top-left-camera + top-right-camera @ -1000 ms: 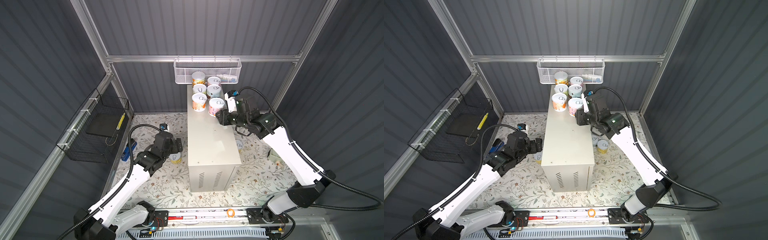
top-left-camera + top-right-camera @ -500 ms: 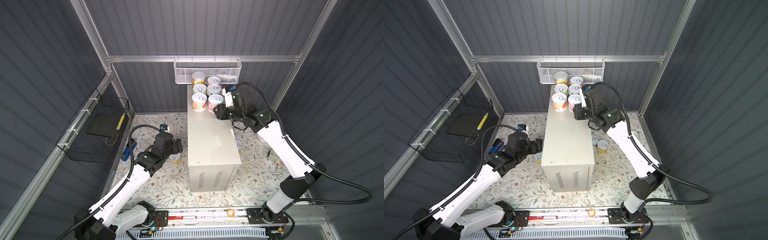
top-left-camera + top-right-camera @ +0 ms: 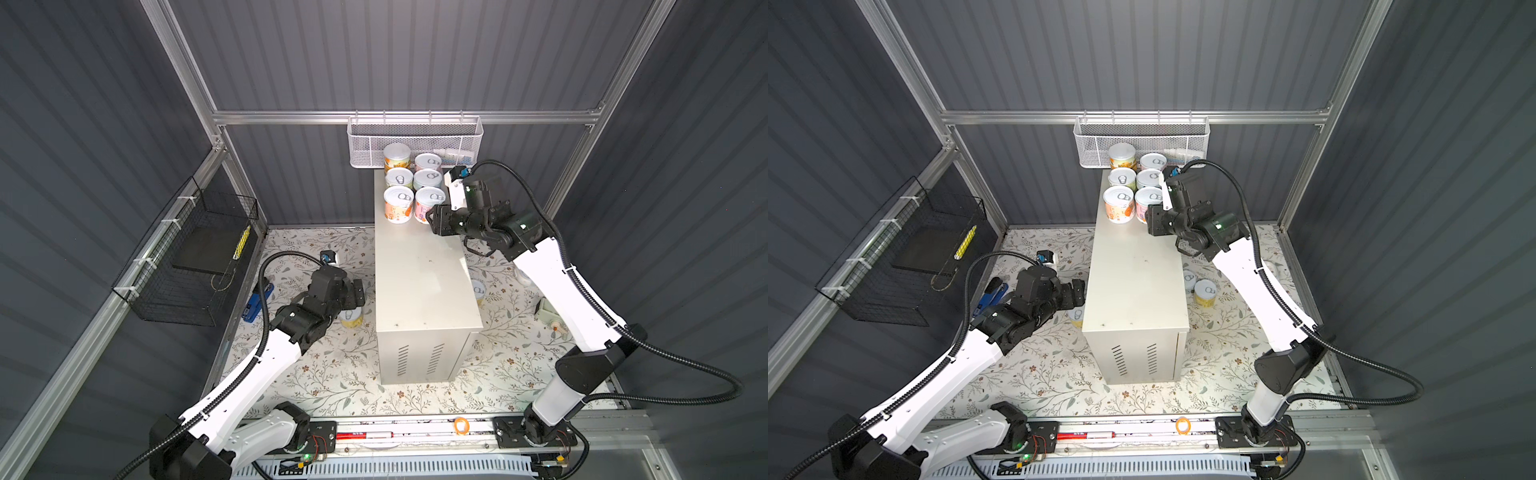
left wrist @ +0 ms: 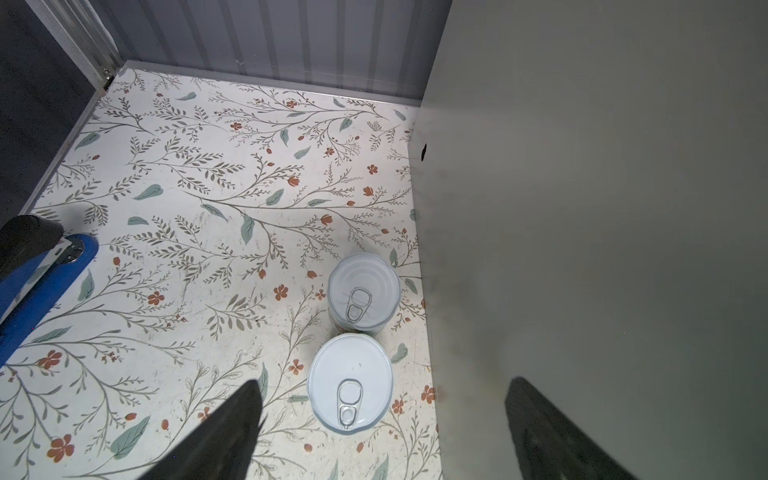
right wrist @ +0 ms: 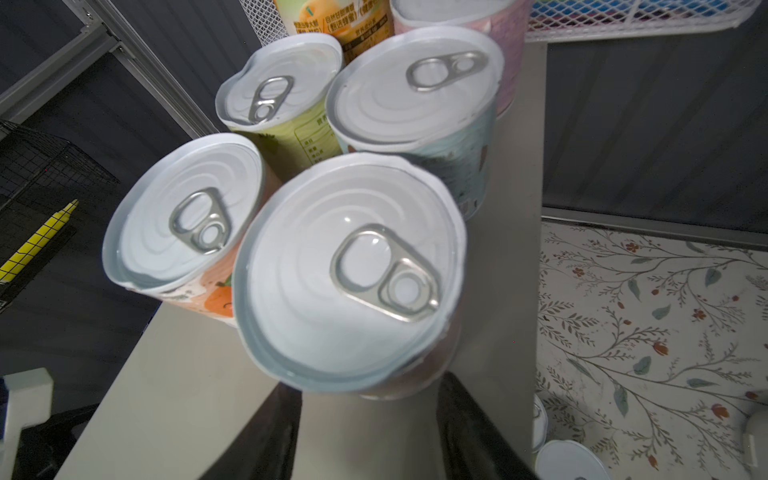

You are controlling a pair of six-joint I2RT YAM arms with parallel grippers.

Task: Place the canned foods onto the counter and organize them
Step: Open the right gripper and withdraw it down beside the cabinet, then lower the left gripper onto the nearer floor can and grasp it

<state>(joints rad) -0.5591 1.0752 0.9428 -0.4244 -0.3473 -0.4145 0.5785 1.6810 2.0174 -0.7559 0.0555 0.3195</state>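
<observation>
Several canned foods stand in two rows at the far end of the counter (image 3: 419,270) (image 3: 1133,270). The nearest is a pink can (image 3: 428,203) (image 5: 349,270), next to an orange can (image 3: 399,204) (image 5: 183,220). My right gripper (image 3: 434,217) (image 5: 370,419) is open, its jaws a little apart round the base of the pink can, which stands on the counter top. My left gripper (image 3: 356,293) (image 4: 386,436) hangs open low over the floral floor. Two cans (image 4: 351,382) (image 4: 365,291) stand there against the counter's side, the nearer one just ahead of its fingertips.
More cans (image 3: 1205,291) (image 3: 1190,278) stand on the floor right of the counter. A white mesh basket (image 3: 415,141) hangs on the back wall above the can rows. On the left wall hangs a black wire basket (image 3: 195,257). A blue tool (image 3: 255,301) lies by the left arm.
My right gripper carried the pink can toward the back, set it beside the orange can, and its jaws have loosened. The left arm has barely moved.
</observation>
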